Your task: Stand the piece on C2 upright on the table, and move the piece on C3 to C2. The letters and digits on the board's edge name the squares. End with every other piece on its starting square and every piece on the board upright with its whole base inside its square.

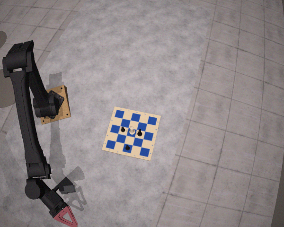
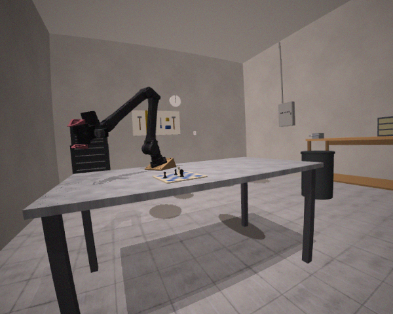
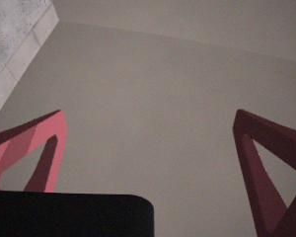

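A small blue-and-cream chessboard point(image 1: 130, 135) lies on the grey table and also shows in the exterior view point(image 2: 179, 176). Its edge letters are too small to read. In a row across its middle stand a black piece point(image 1: 122, 129), a white piece point(image 1: 131, 130) and a black piece point(image 1: 139, 132). Another black piece point(image 1: 128, 147) stands on a blue square near the front edge. All look upright. My gripper point(image 1: 66, 216) point(image 2: 77, 134) is far left of the board and high above the table. Its red fingers are wide open and empty in the wrist view point(image 3: 148, 118), which faces a bare wall.
The arm's wooden base plate point(image 1: 56, 105) sits left of the board. Beyond the table are a black drawer cabinet point(image 2: 90, 152), a dark bin point(image 2: 318, 174) and a wooden workbench point(image 2: 359, 140).
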Robot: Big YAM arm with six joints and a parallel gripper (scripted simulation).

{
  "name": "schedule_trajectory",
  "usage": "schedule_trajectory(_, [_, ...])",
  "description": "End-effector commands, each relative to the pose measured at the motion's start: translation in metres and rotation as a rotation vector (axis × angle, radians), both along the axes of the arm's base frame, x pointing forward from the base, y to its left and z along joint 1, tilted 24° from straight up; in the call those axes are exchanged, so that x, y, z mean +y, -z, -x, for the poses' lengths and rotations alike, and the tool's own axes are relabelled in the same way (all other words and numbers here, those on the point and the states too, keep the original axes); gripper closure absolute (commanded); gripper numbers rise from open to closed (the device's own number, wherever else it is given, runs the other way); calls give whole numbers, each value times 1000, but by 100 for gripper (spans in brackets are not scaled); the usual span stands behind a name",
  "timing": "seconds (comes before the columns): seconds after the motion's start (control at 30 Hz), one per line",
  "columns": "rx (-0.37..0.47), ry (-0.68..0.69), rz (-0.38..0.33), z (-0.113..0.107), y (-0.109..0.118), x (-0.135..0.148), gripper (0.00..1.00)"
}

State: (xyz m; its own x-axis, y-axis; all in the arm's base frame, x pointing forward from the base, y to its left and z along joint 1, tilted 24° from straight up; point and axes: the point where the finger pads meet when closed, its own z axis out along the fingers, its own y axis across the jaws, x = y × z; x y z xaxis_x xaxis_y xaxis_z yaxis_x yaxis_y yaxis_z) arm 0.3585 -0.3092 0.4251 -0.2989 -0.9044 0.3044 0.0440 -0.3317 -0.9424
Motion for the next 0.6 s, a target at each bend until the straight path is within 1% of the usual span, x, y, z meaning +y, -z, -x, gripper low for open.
schedule_trajectory(0.0, [-7,0,9,1,-5,1,0])
schedule_trajectory(0.53, [-7,0,9,1,-5,1,0])
schedule_trajectory(0.57, [-32,-3,33,1,-25,2,0])
